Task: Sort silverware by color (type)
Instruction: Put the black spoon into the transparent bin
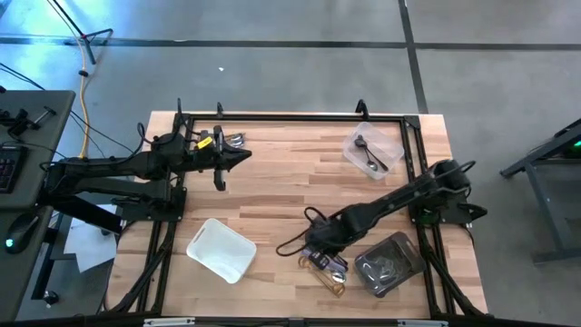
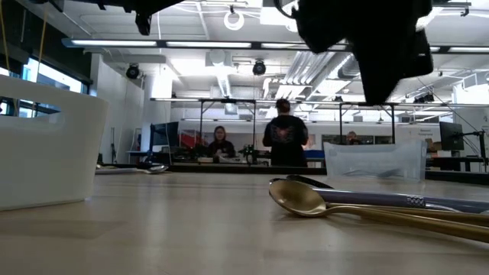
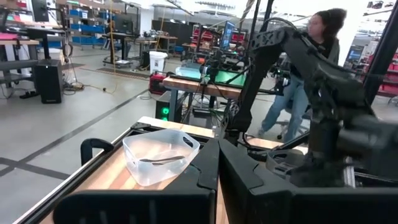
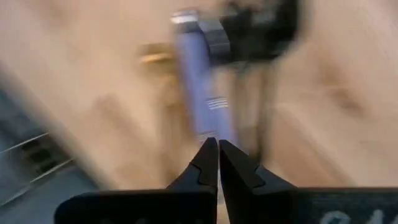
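Right gripper [image 1: 320, 252] is hanging low over the loose silverware pile [image 1: 329, 270] at lower center-right of the high view, fingers pressed together in the right wrist view [image 4: 213, 163], nothing pinched between them; a blurred silver handle [image 4: 202, 99] is lying just past the tips. In the low view a gold spoon [image 2: 302, 197] and a silver-handled piece [image 2: 397, 199] are lying side by side on the table [image 1: 290, 173] at right, the dark arm looming above them. Left gripper [image 1: 238, 159] is hovering at upper left of the high view, fingers closed together and empty in the left wrist view [image 3: 216, 163]. Clear tray [image 1: 374, 150] at upper right is holding a dark utensil [image 1: 367, 154]. Dark tray [image 1: 388, 263] at lower right is holding silver pieces [image 1: 386, 266]. White tray [image 1: 221, 249] is sitting at lower left of center. People are standing in the room behind.
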{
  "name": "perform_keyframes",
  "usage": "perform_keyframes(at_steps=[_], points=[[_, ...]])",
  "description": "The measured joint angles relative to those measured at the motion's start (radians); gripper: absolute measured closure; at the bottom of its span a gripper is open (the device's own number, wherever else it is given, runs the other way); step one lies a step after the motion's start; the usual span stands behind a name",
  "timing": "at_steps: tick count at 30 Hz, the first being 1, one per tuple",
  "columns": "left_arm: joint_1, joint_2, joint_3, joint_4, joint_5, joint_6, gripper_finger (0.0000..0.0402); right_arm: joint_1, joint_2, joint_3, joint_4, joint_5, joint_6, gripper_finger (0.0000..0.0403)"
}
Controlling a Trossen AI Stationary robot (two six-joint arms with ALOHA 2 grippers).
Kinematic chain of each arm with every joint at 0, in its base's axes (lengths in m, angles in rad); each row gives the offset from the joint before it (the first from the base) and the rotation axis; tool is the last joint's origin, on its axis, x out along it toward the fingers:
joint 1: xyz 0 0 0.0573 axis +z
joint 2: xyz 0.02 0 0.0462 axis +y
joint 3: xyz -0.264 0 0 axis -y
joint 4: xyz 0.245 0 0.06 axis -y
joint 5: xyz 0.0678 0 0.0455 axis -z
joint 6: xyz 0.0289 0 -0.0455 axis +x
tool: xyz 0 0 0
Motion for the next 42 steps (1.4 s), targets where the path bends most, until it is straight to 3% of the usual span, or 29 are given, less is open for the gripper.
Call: perform_keyframes(at_steps=[8,14,20,26,42], points=[[0.000,0.000,0.000,0.000,0.000,-0.027,0.0401,-0.010,0.099,-0.014,-0.015,-0.087,-0.156,0.0403],[0.000,0.000,0.000,-0.002,0.000,-0.049,0.0401,-0.018,0.088,-0.048,0.012,-0.039,-0.128,0.0398],[0.000,0.000,0.000,-0.002,0.000,-0.050,0.0401,-0.039,0.096,-0.112,0.153,-0.041,-0.102,0.0332],[0.000,0.000,0.000,-0.003,0.000,-0.051,0.0401,-0.049,0.096,-0.145,0.163,-0.040,-0.081,0.0267],[0.000,0.000,0.000,-0.002,0.000,-0.051,0.0401,-0.063,0.096,-0.145,0.139,-0.030,-0.104,0.0261]])
